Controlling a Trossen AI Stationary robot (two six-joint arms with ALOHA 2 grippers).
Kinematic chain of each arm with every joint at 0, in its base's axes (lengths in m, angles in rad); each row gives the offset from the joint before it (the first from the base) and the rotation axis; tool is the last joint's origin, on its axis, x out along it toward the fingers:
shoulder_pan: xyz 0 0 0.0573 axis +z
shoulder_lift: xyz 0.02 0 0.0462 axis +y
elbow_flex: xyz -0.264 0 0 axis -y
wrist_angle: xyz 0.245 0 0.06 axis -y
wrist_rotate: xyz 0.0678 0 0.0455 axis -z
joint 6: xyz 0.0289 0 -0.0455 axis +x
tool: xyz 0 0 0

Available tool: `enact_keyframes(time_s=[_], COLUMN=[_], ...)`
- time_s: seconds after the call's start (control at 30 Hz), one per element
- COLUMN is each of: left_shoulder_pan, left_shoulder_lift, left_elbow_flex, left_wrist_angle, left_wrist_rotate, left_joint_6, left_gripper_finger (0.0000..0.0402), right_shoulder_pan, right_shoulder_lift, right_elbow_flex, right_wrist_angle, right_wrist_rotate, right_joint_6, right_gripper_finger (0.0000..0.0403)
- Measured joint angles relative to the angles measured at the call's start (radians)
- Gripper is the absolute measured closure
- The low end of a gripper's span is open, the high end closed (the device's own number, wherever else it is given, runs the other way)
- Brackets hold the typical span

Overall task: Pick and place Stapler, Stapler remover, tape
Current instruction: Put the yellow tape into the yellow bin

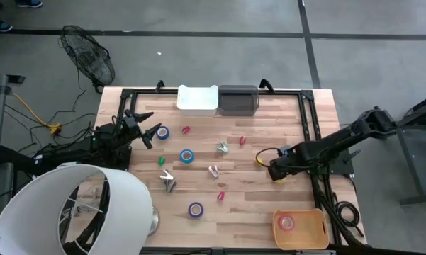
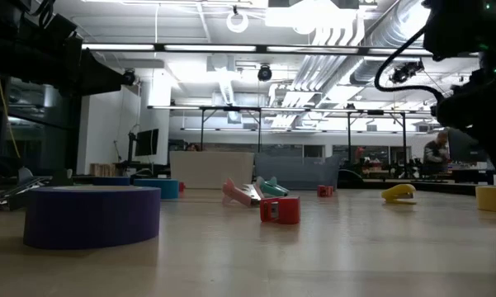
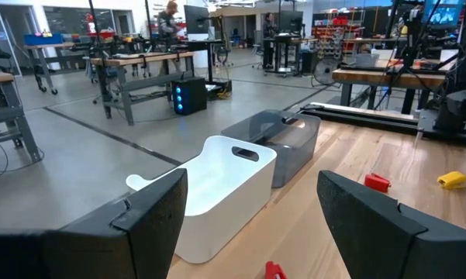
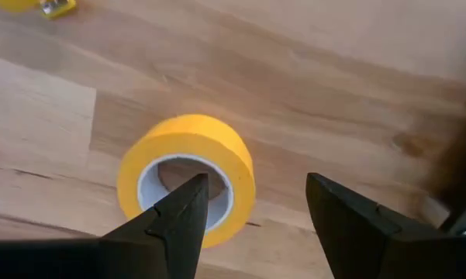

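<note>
A grey concrete floor (image 1: 220, 18), crossed by dark seams, surrounds the pale wooden worktop (image 1: 255, 205). A black pedestal fan (image 1: 89, 55) stands on the floor near one corner, with a yellow cable (image 1: 30, 111) trailing beside it. A large white lampshade (image 1: 71, 209) looms in the foreground of the overhead view. Across the room, fluorescent strip lights (image 2: 190, 48) and silver ventilation ducts (image 2: 371, 41) run along an open ceiling. Metal workbenches (image 3: 132, 66) and shelving line the workshop, where a person (image 3: 169, 15) stands at a distant bench.
</note>
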Motion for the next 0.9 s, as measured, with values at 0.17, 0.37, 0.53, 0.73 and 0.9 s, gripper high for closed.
enact_keyframes(time_s=[0.17,0.37,0.53,0.73,0.9], left_shoulder_pan=[0.0,0.0,0.0,0.0,0.0], left_shoulder_lift=[0.0,0.0,0.0,0.0,0.0], left_elbow_flex=[0.0,0.0,0.0,0.0,0.0], left_wrist_angle=[0.0,0.0,0.0,0.0,0.0], left_wrist_rotate=[0.0,0.0,0.0,0.0,0.0], left_joint_6=[0.0,0.0,0.0,0.0,0.0], left_gripper_finger=[0.0117,0.0117,0.0117,0.0117,0.0117], right_shoulder_pan=[0.0,-0.005,-0.005,-0.005,-0.005], right_shoulder_lift=[0.041,0.075,0.09,0.09,0.09], right_elbow_flex=[0.0,0.0,0.0,0.0,0.0], right_wrist_angle=[0.023,0.023,0.022,0.022,0.022], right_wrist_rotate=[-0.012,-0.034,-0.049,-0.071,-0.073], right_joint_6=[0.023,0.037,0.038,0.038,0.036], right_gripper_finger=[0.0194,0.0195,0.0201,0.0259,0.0329])
